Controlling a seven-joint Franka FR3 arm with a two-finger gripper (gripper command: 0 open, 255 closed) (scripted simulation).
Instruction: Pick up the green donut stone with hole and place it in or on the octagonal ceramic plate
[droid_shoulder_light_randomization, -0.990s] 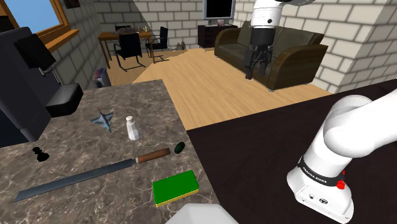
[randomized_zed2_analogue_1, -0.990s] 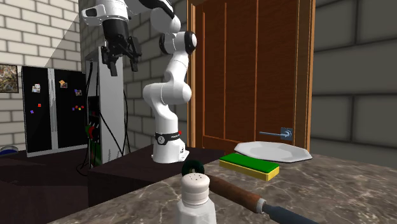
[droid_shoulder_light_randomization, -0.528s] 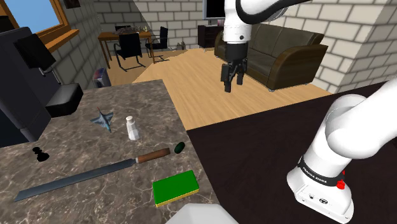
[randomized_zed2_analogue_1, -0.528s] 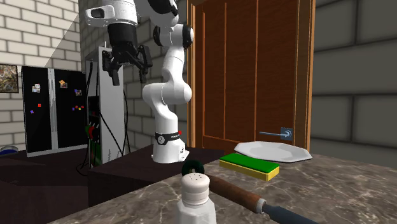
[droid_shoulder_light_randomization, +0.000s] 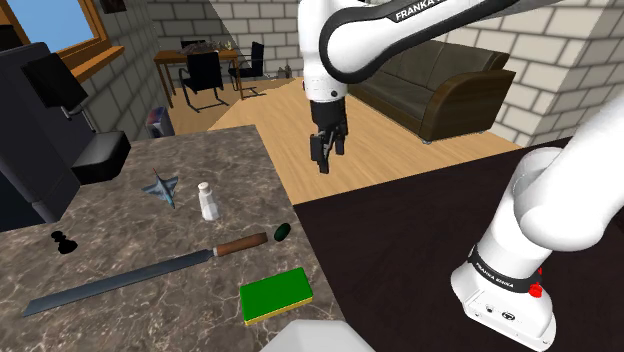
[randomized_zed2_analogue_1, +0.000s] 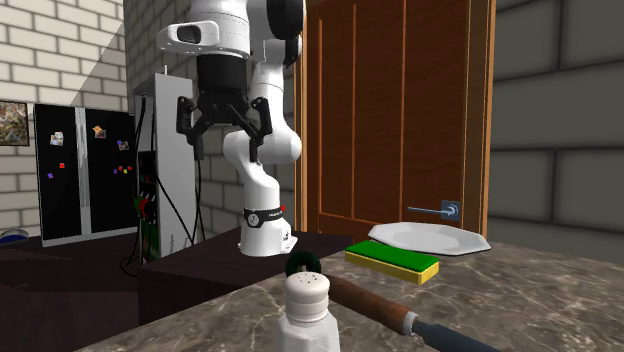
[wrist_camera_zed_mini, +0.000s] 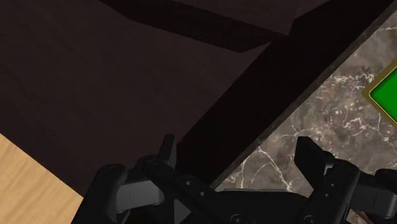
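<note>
Clearly the reach is in hand: the gripper (droid_shoulder_light_randomization: 326, 160), spread wide and empty, hangs mid-frame in the shoulder view, well apart from the dark green donut stone (droid_shoulder_light_randomization: 282, 232). The stone lies at the right edge of the tabletop (droid_shoulder_light_randomization: 130, 250), just beside the knife handle (droid_shoulder_light_randomization: 242, 243). The next move is a descent toward lower left, and the way looks unobstructed. The white plate (droid_shoulder_light_randomization: 318, 338) sits at bottom centre.
</note>
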